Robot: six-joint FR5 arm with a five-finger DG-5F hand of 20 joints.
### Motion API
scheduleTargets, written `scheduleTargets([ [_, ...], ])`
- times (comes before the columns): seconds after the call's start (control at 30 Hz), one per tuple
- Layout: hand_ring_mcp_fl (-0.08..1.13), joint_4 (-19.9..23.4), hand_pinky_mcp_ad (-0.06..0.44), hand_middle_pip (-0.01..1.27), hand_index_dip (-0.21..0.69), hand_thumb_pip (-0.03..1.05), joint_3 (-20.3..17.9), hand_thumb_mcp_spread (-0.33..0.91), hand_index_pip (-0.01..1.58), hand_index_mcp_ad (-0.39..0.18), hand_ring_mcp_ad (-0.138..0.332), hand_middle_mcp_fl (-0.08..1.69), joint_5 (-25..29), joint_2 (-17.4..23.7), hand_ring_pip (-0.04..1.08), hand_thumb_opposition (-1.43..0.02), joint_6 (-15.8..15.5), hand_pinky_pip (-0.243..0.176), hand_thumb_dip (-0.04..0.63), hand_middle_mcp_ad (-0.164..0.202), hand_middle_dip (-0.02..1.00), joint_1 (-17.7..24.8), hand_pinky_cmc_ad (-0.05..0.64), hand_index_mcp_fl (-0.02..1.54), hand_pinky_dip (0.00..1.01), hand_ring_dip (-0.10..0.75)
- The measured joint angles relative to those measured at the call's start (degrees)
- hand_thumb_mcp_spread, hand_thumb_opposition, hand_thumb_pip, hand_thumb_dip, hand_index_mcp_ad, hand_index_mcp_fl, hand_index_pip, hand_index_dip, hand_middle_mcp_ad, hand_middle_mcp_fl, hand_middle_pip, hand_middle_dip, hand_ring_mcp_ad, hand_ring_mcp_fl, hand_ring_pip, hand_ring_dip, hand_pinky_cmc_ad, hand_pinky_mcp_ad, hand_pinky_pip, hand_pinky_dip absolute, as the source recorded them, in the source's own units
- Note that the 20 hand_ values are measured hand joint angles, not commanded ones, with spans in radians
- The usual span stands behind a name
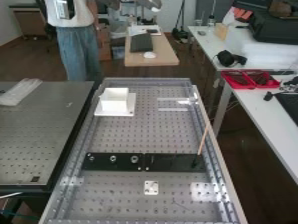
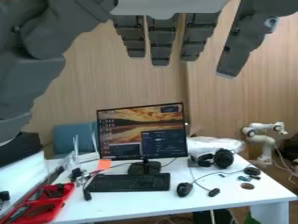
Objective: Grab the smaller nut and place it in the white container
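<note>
On the flat black bar (image 1: pixel 174 162) three small metal parts stand in a row: the smaller nut (image 1: pixel 91 158), the larger nut (image 1: pixel 113 158) and the bearing (image 1: pixel 134 159). The white container (image 1: pixel 115 102) stands on a white base near the far left of the perforated bench plate. In the wrist view the hand (image 2: pixel 161 40) is open, its dark grey fingers straight, pointing away over a desk scene, with the thumb at one side and nothing held.
A thin orange stick (image 1: pixel 203 140) rises from the bar's right part. A small white plate (image 1: pixel 151 188) lies on the bench (image 1: pixel 113 195) before the bar. Beyond are a red tray (image 1: pixel 249 79) and a side table (image 1: pixel 269 112); a monitor (image 2: pixel 142 132) stands on a desk (image 2: pixel 199 187).
</note>
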Motion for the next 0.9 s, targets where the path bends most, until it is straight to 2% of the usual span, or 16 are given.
scheduleTargets([
  [0.13, 0.01, 0.58, 0.281, 0.14, 0.25, 0.37, -1.22, 0.2, 0.05, 0.005, 0.106, 0.01, 0.94, 0.53, 0.09, -0.66, -0.18, -0.075, 0.016, 0.059, 0.12, 0.08, 0.314, -0.01, 0.48, 0.019],
  [0.2, 0.01, 0.93, 0.276, 0.14, 0.25, 0.37, -2.06, 0.2, 0.05, 0.005, 0.124, 0.01, 1.66, 0.91, 0.09, -0.66, -0.23, -0.075, 0.014, 0.072, 0.12, 0.13, 0.328, -0.01, 0.48, 0.019],
  [0.37, 0.01, 1.71, 0.295, 0.14, 0.265, 0.39, -5.15, 0.2, 0.06, 0.021, 0.124, 0.01, 4.69, 2.22, 0.09, -0.7, -0.11, -0.075, 0.016, 0.086, 0.13, 0.23, 0.335, -0.01, 0.5, 0.019],
  [0.43, 0.01, 1.88, 0.297, 0.14, 0.265, 0.39, -6.26, 0.2, 0.05, 0.021, 0.119, 0.01, 5.79, 2.74, 0.09, -0.7, 0.05, -0.091, 0.014, 0.086, 0.13, 0.27, 0.328, -0.01, 0.51, 0.016],
  [0.5, 0.01, 2.08, 0.297, 0.14, 0.265, 0.39, -7.21, 0.2, 0.06, 0.021, 0.119, 0.02, 6.78, 3.26, 0.08, -0.7, 0.12, -0.091, 0.017, 0.086, 0.13, 0.34, 0.346, -0.01, 0.51, 0.019],
  [0.8, 0.01, 4.82, 0.297, 0.14, 0.281, 0.4, -13.33, 0.2, 0.06, 0.021, 0.127, 0.02, 11.01, 5.74, 0.09, -0.7, 0.25, -0.091, 0.019, 0.089, 0.13, 0.62, 0.346, 0.02, 0.51, 0.019],
  [0.9, 0.01, 5.09, 0.297, 0.15, 0.295, 0.44, -15.07, 0.2, 0.07, 0.021, 0.138, 0.02, 12.35, 6.26, 0.09, -0.7, 0.73, -0.091, 0.019, 0.089, 0.14, 0.47, 0.346, 0.02, 0.52, 0.021],
])
